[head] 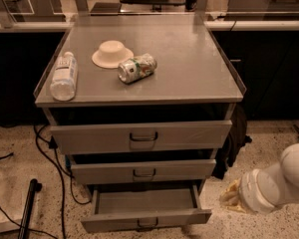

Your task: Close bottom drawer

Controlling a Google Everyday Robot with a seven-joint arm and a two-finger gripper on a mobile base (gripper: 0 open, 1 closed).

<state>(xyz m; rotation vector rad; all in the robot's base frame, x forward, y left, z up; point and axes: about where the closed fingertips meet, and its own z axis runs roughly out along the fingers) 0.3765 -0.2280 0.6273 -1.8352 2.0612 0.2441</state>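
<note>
While the bottom drawer gapes, the gripper (grip unclear) hovers beside its right corner.

A speckled stone floor spreads beneath a grey metal cabinet at the centre, with black cables trailing at 8 o'clock and the gripper low over it at 4 o'clock. Dark counter fronts run behind from 9 to 3 o'clock under a pale ledge. The light is dim and warm.
</note>
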